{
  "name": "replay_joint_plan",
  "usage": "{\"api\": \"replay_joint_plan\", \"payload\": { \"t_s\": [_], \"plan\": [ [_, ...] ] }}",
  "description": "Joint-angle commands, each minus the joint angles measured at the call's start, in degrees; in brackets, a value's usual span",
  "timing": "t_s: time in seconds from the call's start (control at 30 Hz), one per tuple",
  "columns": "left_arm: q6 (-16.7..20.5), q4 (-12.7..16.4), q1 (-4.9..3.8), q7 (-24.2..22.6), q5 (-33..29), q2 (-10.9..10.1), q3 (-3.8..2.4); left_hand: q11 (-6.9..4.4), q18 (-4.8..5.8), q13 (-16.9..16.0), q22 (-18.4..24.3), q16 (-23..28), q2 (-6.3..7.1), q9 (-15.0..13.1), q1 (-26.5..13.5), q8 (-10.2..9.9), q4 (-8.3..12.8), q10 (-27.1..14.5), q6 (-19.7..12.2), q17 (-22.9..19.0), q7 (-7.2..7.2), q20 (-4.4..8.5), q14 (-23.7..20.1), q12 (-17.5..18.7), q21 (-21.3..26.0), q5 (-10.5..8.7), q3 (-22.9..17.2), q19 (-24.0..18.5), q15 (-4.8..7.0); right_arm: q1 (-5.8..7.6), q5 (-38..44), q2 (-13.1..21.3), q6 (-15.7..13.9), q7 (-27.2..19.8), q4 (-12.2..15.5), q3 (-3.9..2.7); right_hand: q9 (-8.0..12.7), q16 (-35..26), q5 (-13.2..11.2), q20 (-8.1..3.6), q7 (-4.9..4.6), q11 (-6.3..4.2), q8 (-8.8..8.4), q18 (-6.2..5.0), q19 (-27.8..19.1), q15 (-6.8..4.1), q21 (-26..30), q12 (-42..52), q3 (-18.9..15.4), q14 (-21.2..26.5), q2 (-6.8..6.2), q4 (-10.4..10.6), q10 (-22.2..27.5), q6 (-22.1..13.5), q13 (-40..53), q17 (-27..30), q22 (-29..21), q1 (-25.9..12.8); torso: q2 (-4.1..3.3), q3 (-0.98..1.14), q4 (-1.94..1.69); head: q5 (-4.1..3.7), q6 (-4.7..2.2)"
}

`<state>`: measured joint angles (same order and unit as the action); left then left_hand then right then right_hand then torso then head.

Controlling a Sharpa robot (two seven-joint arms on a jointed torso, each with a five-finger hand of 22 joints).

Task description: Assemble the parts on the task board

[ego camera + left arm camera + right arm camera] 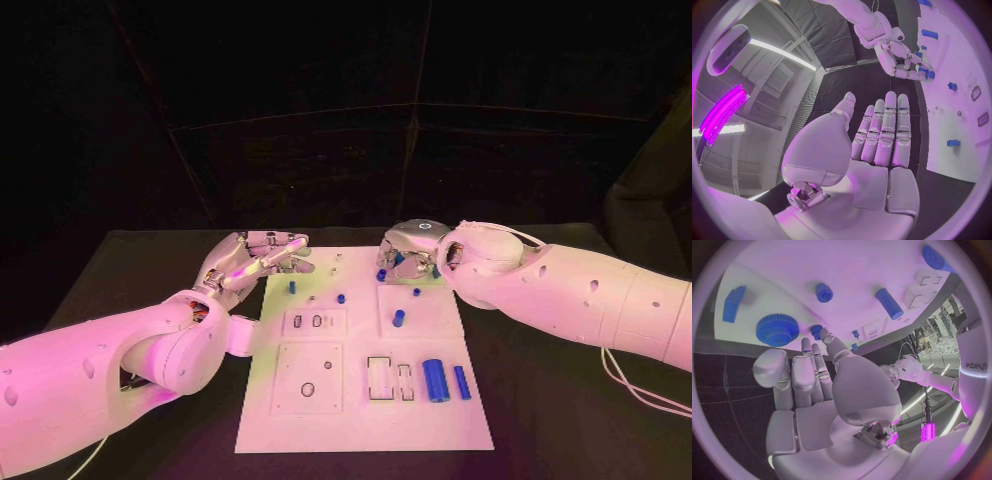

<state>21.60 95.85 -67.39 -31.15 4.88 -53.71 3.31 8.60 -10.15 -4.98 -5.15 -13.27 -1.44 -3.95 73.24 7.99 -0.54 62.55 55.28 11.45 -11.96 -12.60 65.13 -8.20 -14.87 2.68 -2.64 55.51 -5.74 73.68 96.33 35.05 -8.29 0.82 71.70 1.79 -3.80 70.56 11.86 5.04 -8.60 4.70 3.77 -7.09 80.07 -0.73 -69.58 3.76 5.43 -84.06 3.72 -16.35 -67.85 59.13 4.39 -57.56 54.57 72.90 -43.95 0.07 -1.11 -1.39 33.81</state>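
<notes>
You see the white board (361, 400) flat mid-table. Small blue parts (400, 319) are scattered on it; two long blue cylinders (436, 380) lie near its right edge.

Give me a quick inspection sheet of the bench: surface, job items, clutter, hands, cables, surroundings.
Surface: black table, bare around the board.
Job's things: white task board mid-table; blue parts on it, including two cylinders near the front right and a blue gear close to the right hand.
Clutter: nothing seen.
Hands: left hand at the board's far left corner, fingers apart, holding nothing; right hand over the board's far edge, no part held.
Cables: white cable below the right arm.
Surroundings: dark backdrop.
</notes>
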Motion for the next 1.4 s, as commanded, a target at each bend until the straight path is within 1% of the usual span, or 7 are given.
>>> {"api": "replay_joint_plan", "payload": {
  "t_s": [0.03,0.67,0.87,0.93,1.03,1.27,1.4],
  "plan": [
    [-0.92,0.13,-0.15,-0.01,0.44,-0.06,-0.05,0.33,-0.38,-0.01,0.06,0.07,-0.14,0.09,-0.04,-0.24,0.19,-0.06,0.05,0.06,-0.43,0.00,-0.05,0.22,0.20,0.28,0.19,0.27,-0.37,0.17,0.74,-0.34,1.97,0.40,-0.32,-0.04,-0.11,0.54,-0.33,0.42,-0.14,0.05,0.08,1.02,-0.07,0.47,-0.51,-0.04,0.63,-1.90,0.37,0.03,-0.31,0.32,0.01,-0.24,0.48,-0.41,-0.09,0.03,0.09,0.09,0.03],
    [-1.40,-0.07,-0.44,0.50,0.44,-0.23,-0.05,0.36,-0.38,-0.02,0.11,0.09,-0.21,0.09,0.01,-0.31,0.23,-0.10,0.03,0.13,-0.47,-0.02,-0.10,0.29,0.27,0.28,0.17,0.28,-0.39,0.16,0.73,-1.87,3.27,-0.11,-1.50,-0.03,-0.15,1.46,-0.99,0.62,-0.28,0.16,0.14,1.06,-0.51,0.60,-1.67,-0.08,2.43,-1.69,0.37,0.02,-0.33,1.37,-0.30,-0.63,1.56,-0.46,-0.38,0.05,-0.01,-0.01,0.61],
    [-1.57,-0.13,-0.47,0.71,0.44,-0.22,-0.05,0.38,-0.38,-0.01,0.14,0.09,-0.26,0.10,0.08,-0.37,0.29,-0.14,0.00,0.19,-0.50,-0.03,-0.10,0.35,0.31,0.27,0.13,0.30,-0.40,0.16,0.82,-2.18,3.45,0.13,-1.91,-0.03,-0.30,2.19,-1.99,0.50,0.13,-0.19,0.52,1.24,-0.41,0.24,-2.96,0.22,4.84,-1.63,1.27,-0.16,-1.70,2.91,-0.27,-1.08,3.22,0.45,-0.40,0.03,0.01,0.01,0.72],
    [-1.63,-0.14,-0.50,0.78,0.44,-0.25,-0.05,0.39,-0.39,-0.01,0.16,0.08,-0.31,0.10,0.14,-0.42,0.33,-0.17,-0.02,0.23,-0.52,-0.03,-0.10,0.40,0.34,0.27,0.10,0.32,-0.40,0.16,0.90,-2.17,2.20,0.58,-1.91,-0.02,-0.47,2.52,-5.11,0.24,0.57,-0.60,0.95,1.36,-0.31,-0.09,-3.69,0.38,6.90,-1.59,2.64,0.07,-2.98,4.35,-0.18,-1.21,4.16,1.13,-0.39,0.02,0.06,0.04,0.76],
    [-1.73,-0.15,-0.54,0.86,0.44,-0.30,-0.05,0.39,-0.39,-0.01,0.16,0.08,-0.31,0.10,0.14,-0.42,0.33,-0.17,-0.02,0.23,-0.52,-0.03,-0.10,0.40,0.34,0.27,0.10,0.32,-0.40,0.16,0.94,-1.91,-0.32,0.76,-1.58,-0.02,-0.49,2.77,-7.19,0.05,0.66,-0.84,1.03,1.40,-0.40,-0.21,-4.09,0.24,8.64,-1.51,3.39,0.22,-3.64,5.12,-0.19,-1.25,4.57,1.29,-0.37,0.02,0.04,0.06,0.68],
    [-1.90,-0.12,-0.63,1.07,0.44,-0.53,-0.05,0.42,-0.39,-0.01,0.20,0.08,-0.42,0.10,0.23,-0.49,0.39,-0.22,-0.05,0.30,-0.55,-0.04,-0.11,0.47,0.39,0.26,0.04,0.36,-0.41,0.16,-0.24,-1.08,-6.66,0.15,0.00,-0.04,-0.49,3.07,-7.43,-0.07,0.65,-0.94,0.98,1.54,-0.26,-0.31,-4.80,0.08,9.97,-1.48,3.07,0.23,-4.11,5.63,-0.20,-1.36,5.58,1.17,-0.33,-0.06,0.04,0.22,0.43],
    [-1.86,-0.23,-0.81,1.13,0.44,-0.53,-0.05,0.46,-0.40,0.01,0.25,0.06,-0.50,0.11,0.35,-0.62,0.50,-0.34,-0.13,0.42,-0.58,-0.05,-0.09,0.61,0.45,0.26,-0.01,0.43,-0.42,0.17,-0.77,-1.27,-9.49,0.27,0.29,-0.06,-0.43,3.17,-7.44,-0.07,0.56,-0.86,0.82,1.58,-0.24,-0.29,-4.98,-0.04,10.34,-1.47,2.73,0.24,-4.02,5.56,-0.25,-1.40,5.81,1.03,-0.36,-0.14,-0.16,0.29,0.22]
  ]
}}
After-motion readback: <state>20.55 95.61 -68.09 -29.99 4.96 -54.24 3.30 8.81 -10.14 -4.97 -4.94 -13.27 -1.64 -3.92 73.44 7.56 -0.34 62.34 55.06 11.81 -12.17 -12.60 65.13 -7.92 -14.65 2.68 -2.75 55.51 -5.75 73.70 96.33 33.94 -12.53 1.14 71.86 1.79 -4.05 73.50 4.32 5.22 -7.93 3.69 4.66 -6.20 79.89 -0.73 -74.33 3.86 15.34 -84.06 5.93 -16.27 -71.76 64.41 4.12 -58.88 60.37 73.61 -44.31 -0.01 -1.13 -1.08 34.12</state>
